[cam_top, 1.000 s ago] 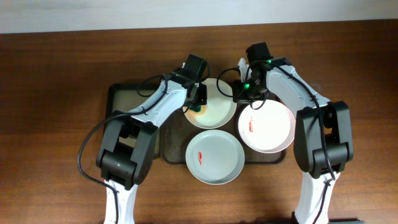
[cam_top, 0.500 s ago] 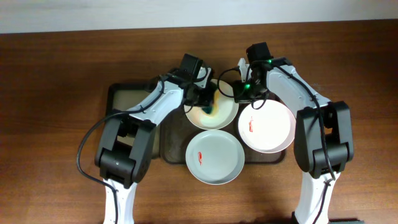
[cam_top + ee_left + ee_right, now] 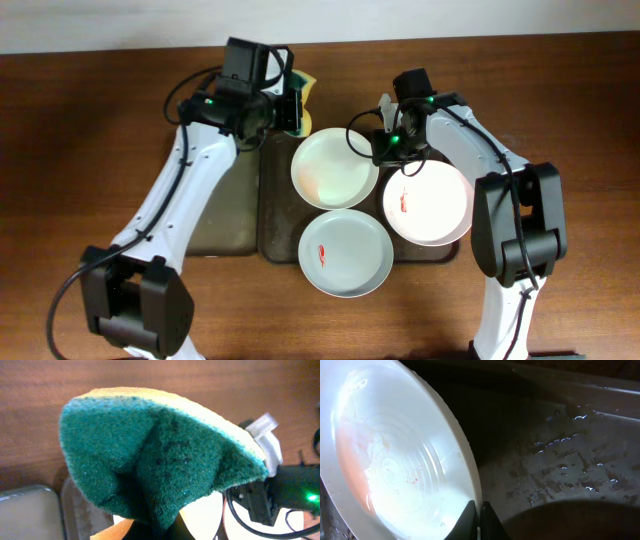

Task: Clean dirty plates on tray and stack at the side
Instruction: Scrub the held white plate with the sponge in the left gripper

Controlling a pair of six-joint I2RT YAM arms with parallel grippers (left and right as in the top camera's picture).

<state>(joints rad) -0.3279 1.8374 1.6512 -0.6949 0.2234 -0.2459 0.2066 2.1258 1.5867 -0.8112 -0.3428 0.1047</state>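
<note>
Three plates lie on the large dark brown tray (image 3: 280,215). The back plate (image 3: 335,168) is pale with a faint orange-pink smear. The front mint plate (image 3: 345,252) and the right pinkish plate (image 3: 435,205) each carry a red smear. My left gripper (image 3: 290,105) is shut on a green and yellow sponge (image 3: 302,95), held up behind the tray's back edge; the sponge (image 3: 160,460) fills the left wrist view. My right gripper (image 3: 385,150) is shut on the back plate's right rim; the right wrist view shows its fingers (image 3: 480,512) pinching that rim (image 3: 395,460).
A smaller, narrower tray (image 3: 215,220) lies against the large tray's left side. The large tray's floor (image 3: 560,460) is wet with droplets. Bare wooden table (image 3: 80,150) surrounds both trays.
My left arm has lifted the sponge off the back plate and swung it up and left, behind the tray. The right gripper has stayed on the plate's rim.
</note>
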